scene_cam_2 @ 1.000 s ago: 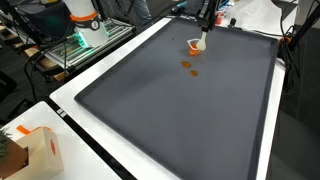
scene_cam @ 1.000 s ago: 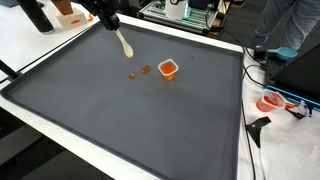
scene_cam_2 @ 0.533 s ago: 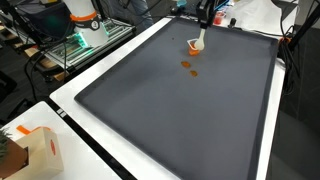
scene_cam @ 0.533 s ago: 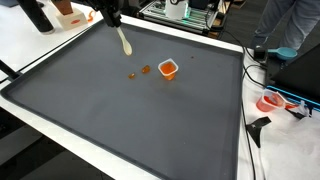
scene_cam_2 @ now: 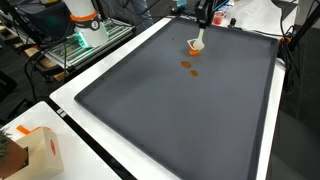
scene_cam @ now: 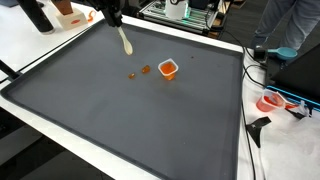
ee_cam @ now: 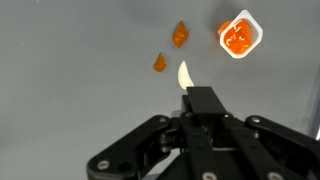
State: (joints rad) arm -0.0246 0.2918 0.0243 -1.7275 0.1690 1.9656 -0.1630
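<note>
A small pale spoon [ee_cam: 185,75] hangs in the air with its top end pinched tight in the tool [ee_cam: 203,98], and its tip points down at the dark table [scene_cam: 120,110]. Two little orange bits [ee_cam: 160,62] lie on the table near the tip. A small cup [ee_cam: 240,35] with orange stuff inside stands upright just beside them.

Dark grey mat [scene_cam: 150,120], white table [scene_cam: 30,45], cardboard box [scene_cam_2: 35,150], black cables [scene_cam: 262,65]
</note>
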